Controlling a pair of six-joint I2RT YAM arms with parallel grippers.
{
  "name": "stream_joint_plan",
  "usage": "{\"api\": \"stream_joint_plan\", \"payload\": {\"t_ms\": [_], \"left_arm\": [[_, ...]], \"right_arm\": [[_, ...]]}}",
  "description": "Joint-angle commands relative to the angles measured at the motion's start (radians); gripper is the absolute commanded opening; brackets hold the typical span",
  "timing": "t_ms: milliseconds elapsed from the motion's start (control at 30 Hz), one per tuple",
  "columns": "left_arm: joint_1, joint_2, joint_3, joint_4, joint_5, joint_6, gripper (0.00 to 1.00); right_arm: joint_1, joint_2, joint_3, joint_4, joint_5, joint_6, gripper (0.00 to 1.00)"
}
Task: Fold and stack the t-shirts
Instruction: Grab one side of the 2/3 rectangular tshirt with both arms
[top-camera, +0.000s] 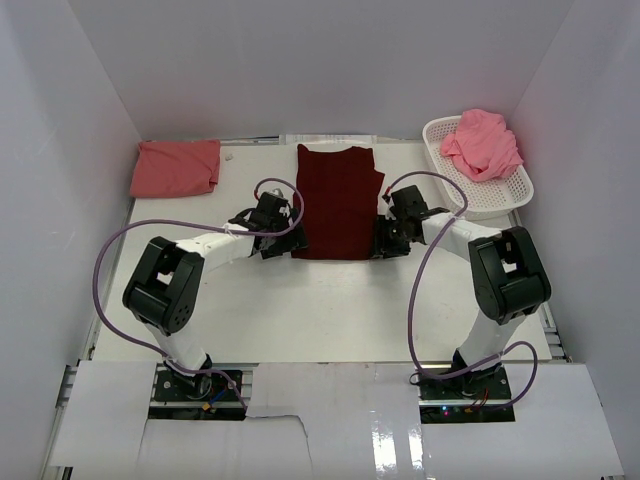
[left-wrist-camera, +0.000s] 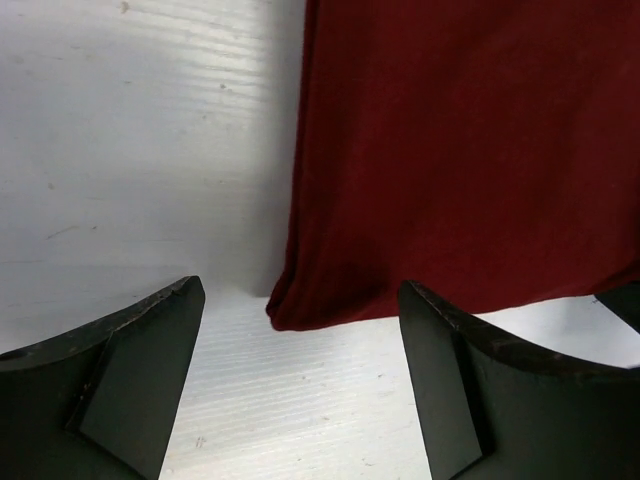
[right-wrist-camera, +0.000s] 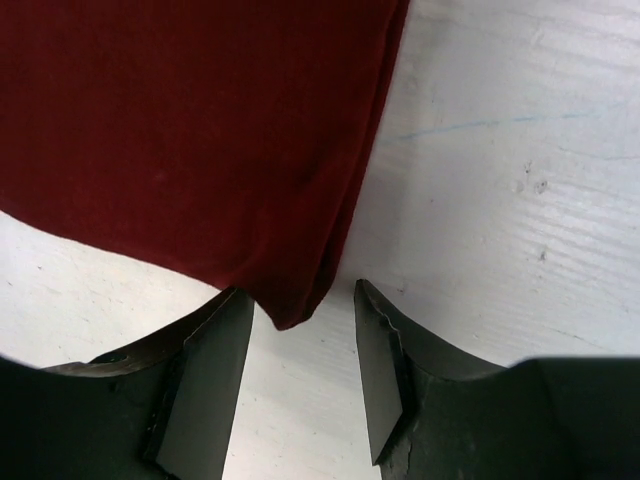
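Note:
The dark maroon t-shirt (top-camera: 338, 203) lies flat as a folded long rectangle at the table's middle back. My left gripper (top-camera: 283, 243) is open at its near left corner (left-wrist-camera: 300, 305), which sits just ahead of the jaws without touching them. My right gripper (top-camera: 384, 243) is open at the near right corner (right-wrist-camera: 290, 300), whose tip reaches between the jaws. The salmon t-shirt (top-camera: 176, 167) lies folded at the back left. The lighter pink t-shirt (top-camera: 482, 143) is crumpled in the basket.
A white perforated basket (top-camera: 505, 196) stands at the back right. White walls close the table on three sides. Purple cables loop from both arms over the table.

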Motion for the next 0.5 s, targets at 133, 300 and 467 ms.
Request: {"api": "stream_joint_plan", "payload": {"t_ms": [133,300,467], "left_arm": [[-0.013,-0.032,-0.01,0.089,0.0,-0.015,0.88],[-0.016,-0.017,-0.011,0.097,0.014,-0.02,0.82],[-0.024,-0.038,-0.033,0.097,0.02,-0.029,0.81]], "right_arm": [[0.001,0.062,0.058,0.031,-0.015,0.008,0.5],[0.001,0.074,0.049,0.038,-0.012,0.008,0.27],[0.001,0.067,0.043,0.038,-0.008,0.006,0.1]]}}
